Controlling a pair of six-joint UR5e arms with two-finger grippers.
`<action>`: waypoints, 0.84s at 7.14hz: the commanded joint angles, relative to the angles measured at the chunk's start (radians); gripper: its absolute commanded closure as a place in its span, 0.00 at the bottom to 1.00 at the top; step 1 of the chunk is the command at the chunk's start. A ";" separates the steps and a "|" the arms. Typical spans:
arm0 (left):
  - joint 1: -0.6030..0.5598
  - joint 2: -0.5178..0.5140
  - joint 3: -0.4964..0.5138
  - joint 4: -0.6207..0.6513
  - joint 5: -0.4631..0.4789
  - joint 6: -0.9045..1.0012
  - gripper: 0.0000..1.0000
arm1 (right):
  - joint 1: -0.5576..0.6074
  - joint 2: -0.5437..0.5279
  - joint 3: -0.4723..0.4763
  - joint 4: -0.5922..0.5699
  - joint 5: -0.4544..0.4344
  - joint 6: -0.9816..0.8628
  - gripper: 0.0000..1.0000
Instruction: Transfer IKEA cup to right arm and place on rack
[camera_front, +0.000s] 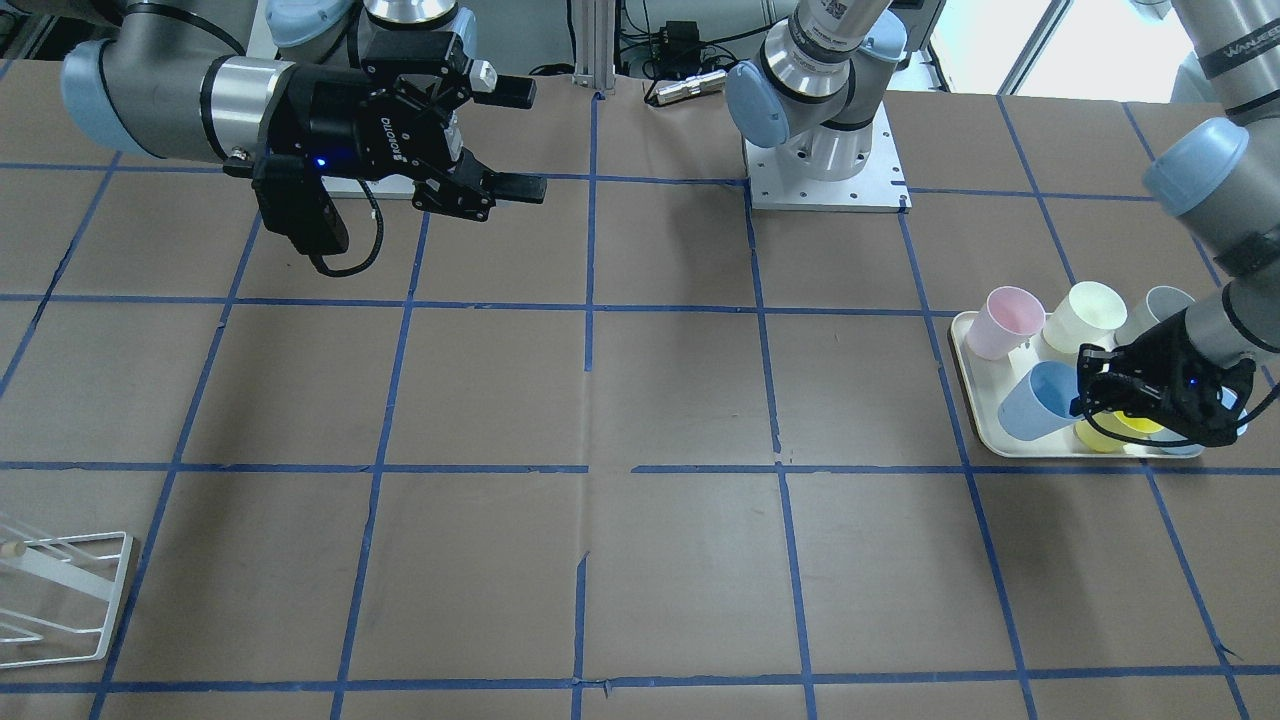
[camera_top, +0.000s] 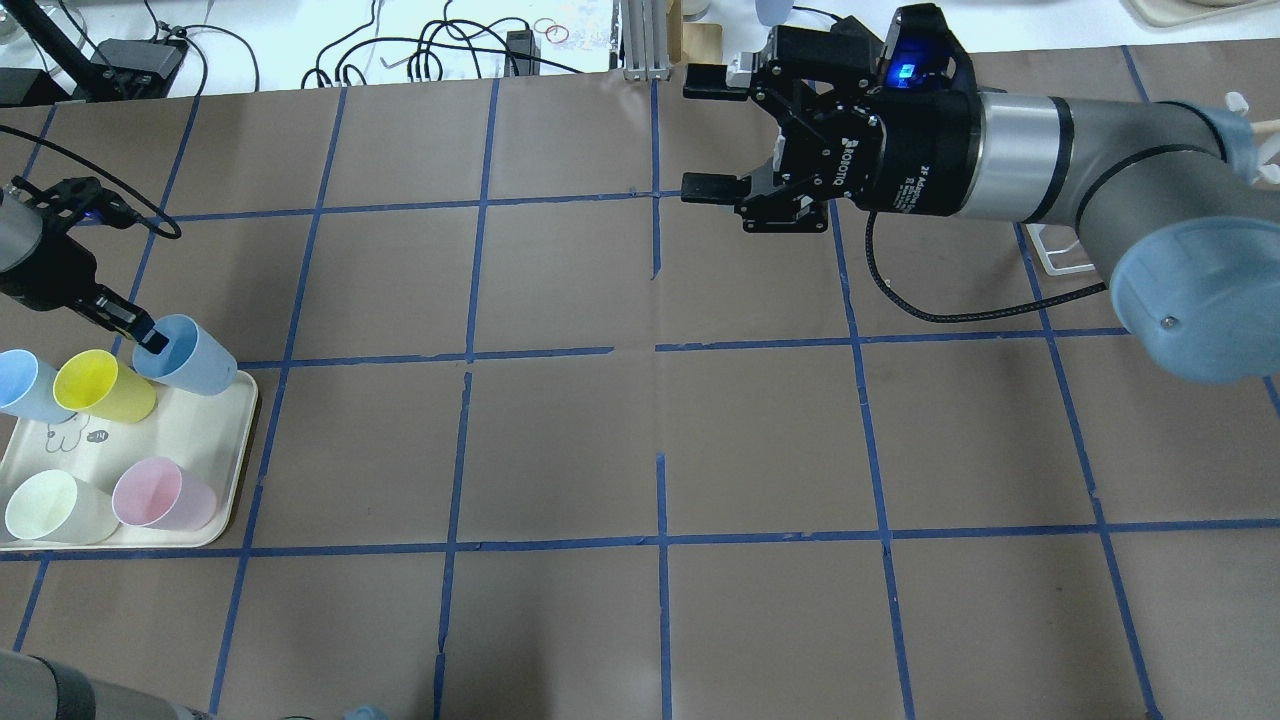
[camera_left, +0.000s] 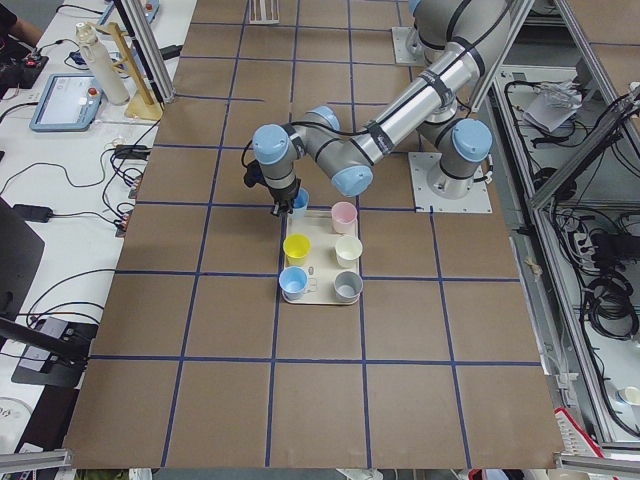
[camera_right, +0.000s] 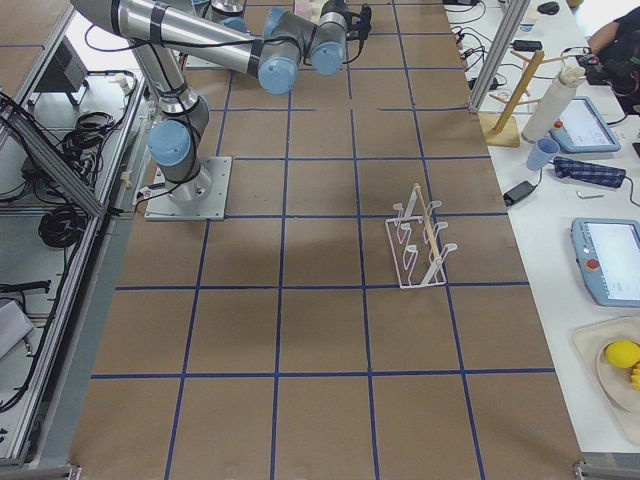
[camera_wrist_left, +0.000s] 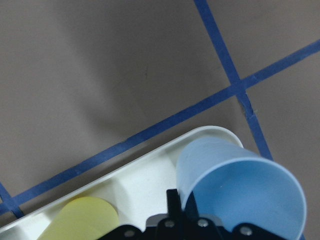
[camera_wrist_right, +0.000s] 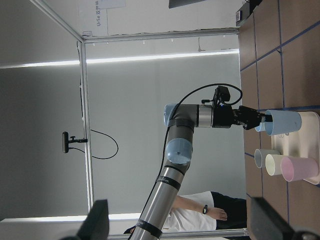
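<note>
The IKEA cup, light blue, is held just above the far corner of the cream tray. It also shows in the front view and the left wrist view. My left gripper is shut on the cup's rim, one finger inside and one outside. My right gripper is open and empty, held sideways above the table's far middle; it also shows in the front view. The white wire rack stands on the right side, mostly hidden behind my right arm in the overhead view.
The tray holds a paler blue cup, a yellow cup, a pink cup, a cream cup and a grey cup. The rack's corner sits at the front view's lower left edge.
</note>
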 joint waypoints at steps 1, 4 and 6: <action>-0.008 0.051 0.115 -0.328 -0.202 -0.074 1.00 | 0.004 0.003 0.001 0.009 0.002 -0.012 0.00; -0.152 0.111 0.154 -0.626 -0.521 -0.107 1.00 | 0.004 0.005 0.001 0.009 0.017 -0.003 0.00; -0.253 0.160 0.163 -0.853 -0.682 -0.052 1.00 | 0.004 0.031 -0.001 0.009 0.048 -0.004 0.00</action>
